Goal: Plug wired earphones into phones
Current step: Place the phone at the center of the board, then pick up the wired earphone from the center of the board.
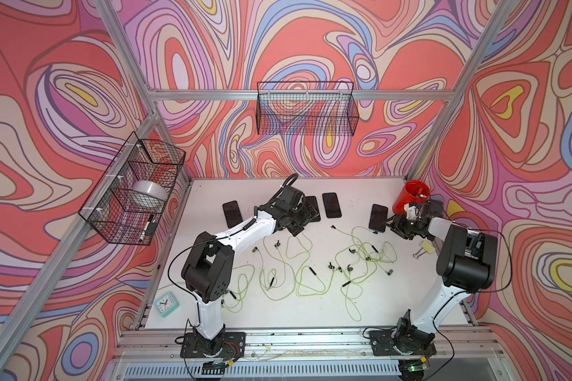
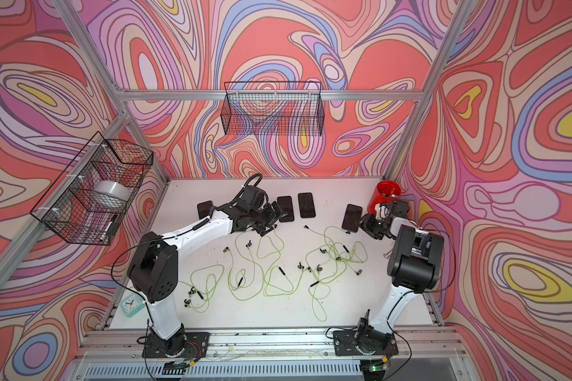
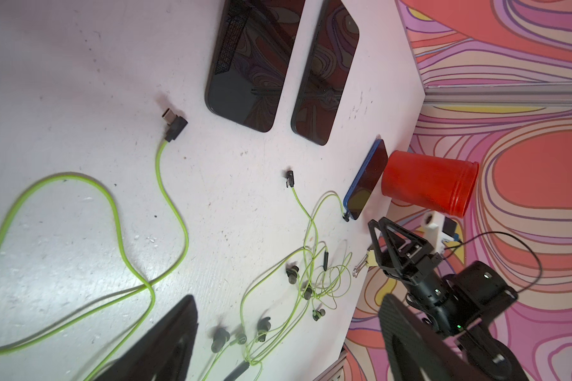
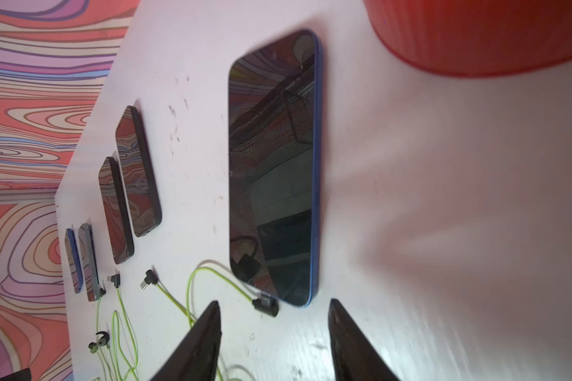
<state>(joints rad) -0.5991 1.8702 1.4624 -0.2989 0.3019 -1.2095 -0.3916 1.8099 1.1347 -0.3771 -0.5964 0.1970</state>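
Right gripper (image 4: 274,301) parted at the blue-rimmed phone (image 4: 271,171), far right
Glossy dark slab with rounded corners, flat on the scuffed white table (image 4: 410,198) beside the red cup (image 4: 476,33), long axis near to far. An angled black plug (image 4: 265,305) on a thin yellow-green earphone cable (image 4: 188,297) touches its near end. The tapered black jaws stand apart, gripping nothing, and the left gripper (image 3: 288,296) gapes empty

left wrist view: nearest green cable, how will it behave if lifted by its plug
Likely floppy: the cable lies in loose loops, so it should trail and drag. The plug looks small and rigid, probably apt to swivel.
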